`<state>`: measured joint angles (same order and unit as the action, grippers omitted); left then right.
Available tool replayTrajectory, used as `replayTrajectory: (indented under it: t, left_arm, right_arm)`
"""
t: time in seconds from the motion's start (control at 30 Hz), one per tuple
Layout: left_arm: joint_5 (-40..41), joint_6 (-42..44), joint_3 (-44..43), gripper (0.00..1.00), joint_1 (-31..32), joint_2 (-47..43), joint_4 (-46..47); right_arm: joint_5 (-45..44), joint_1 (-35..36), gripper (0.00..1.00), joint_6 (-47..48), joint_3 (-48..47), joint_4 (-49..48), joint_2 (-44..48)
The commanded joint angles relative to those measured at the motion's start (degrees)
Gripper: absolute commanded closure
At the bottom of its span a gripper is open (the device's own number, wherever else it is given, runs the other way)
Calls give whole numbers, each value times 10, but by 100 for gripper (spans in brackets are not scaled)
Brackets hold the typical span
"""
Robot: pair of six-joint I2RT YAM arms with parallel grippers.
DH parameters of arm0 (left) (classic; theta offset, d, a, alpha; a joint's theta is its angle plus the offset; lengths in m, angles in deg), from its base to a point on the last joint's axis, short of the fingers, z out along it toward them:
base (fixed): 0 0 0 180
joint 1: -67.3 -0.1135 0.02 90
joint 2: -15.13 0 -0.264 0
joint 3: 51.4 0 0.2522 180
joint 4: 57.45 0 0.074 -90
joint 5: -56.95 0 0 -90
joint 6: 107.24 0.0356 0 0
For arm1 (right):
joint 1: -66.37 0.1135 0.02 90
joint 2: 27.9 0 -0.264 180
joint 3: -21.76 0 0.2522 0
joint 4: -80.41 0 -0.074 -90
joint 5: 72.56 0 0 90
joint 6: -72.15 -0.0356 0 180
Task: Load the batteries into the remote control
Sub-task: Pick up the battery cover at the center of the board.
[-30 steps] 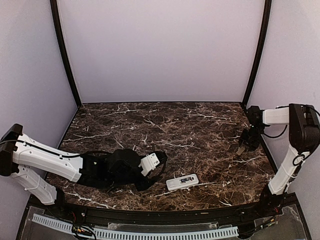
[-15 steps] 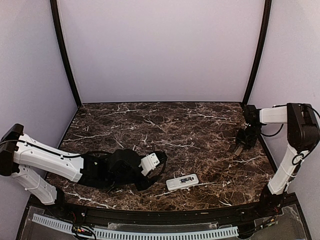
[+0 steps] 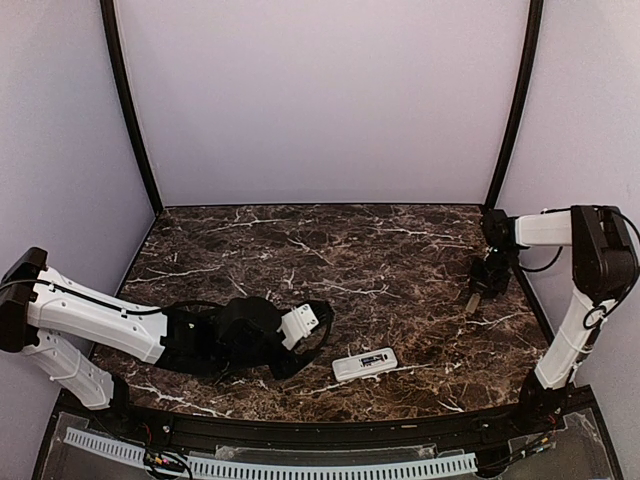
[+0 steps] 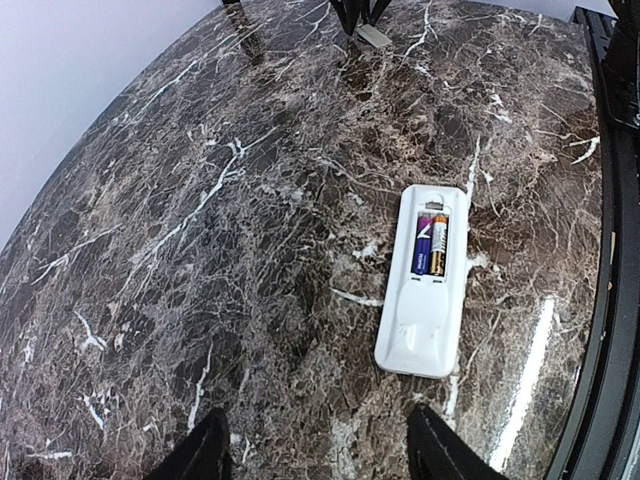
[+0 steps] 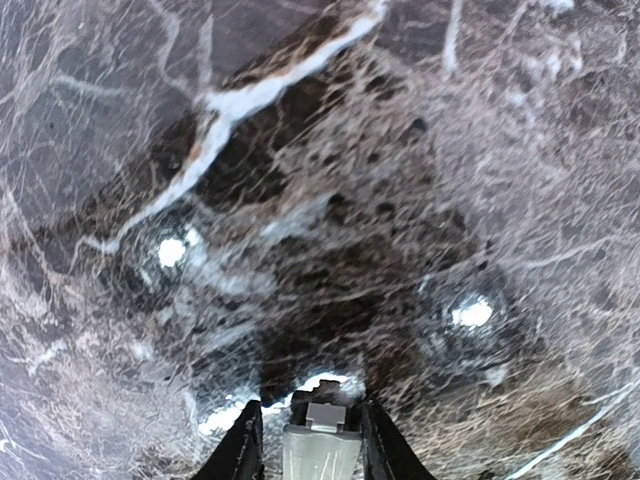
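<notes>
well, the remote control lies back-up on the worktop, front centre, batteries seated inside; likely light and slippery, so pinch its long sides. your left fingers gape empty; right fingers are closing around the cover.

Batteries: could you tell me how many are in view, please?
2: a purple battery and a gold battery lie side by side in the open bay of the remote control. Others could be hidden.
</notes>
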<state>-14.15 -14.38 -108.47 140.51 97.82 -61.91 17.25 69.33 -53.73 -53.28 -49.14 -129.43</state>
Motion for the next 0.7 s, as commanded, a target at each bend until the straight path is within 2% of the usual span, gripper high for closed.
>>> replayTrajectory:
  t: [0.0, 0.2, 0.67]
  left_arm:
    - [4, 7, 11, 41, -3, -3, 3]
    - [8, 7, 17, 41, -3, -12, 3]
    - [2, 8, 9, 41, -4, -9, -2]
  right_arm:
    - [23, 15, 70, -9, 38, 40, -12]
    - [26, 17, 79, -7, 41, 37, -10]
    - [24, 37, 82, -9, 58, 38, 56]
